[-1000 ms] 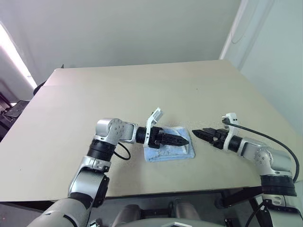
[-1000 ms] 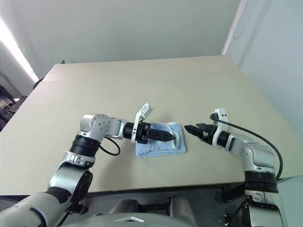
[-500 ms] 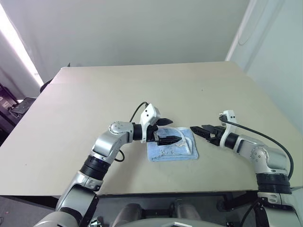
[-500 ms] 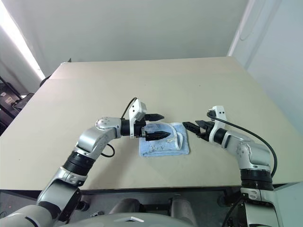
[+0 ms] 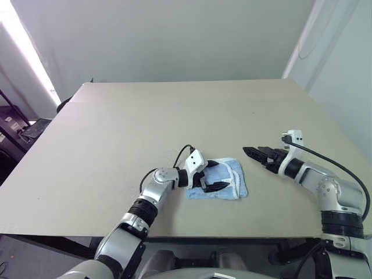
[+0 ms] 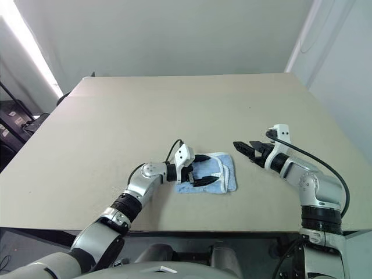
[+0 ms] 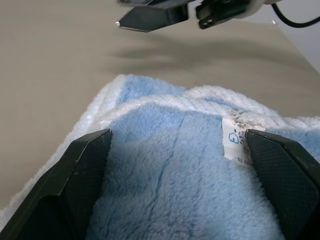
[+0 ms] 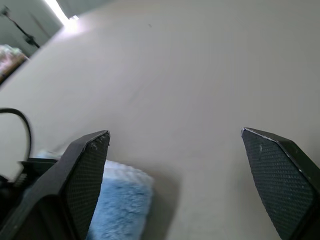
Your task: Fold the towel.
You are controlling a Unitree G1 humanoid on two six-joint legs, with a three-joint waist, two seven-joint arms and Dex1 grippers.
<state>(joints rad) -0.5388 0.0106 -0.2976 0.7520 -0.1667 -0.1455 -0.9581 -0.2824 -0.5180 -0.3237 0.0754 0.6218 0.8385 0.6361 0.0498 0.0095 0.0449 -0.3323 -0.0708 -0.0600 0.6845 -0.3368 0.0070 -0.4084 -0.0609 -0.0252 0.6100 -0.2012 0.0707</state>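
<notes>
Desk (image 5: 116,128): bare tan, grey wall behind | towel (image 5: 232,177) folded, lower centre | left claw (image 5: 214,175) spread over it, lower than before | right claw (image 5: 256,154) released, apart, right

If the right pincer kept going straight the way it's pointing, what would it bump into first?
Probably the tabletop. The right pincer points across the table past the towel's far edge, with bare tabletop between. It hovers slightly above, and it would pass beyond both the cloth and the left pincer.
</notes>
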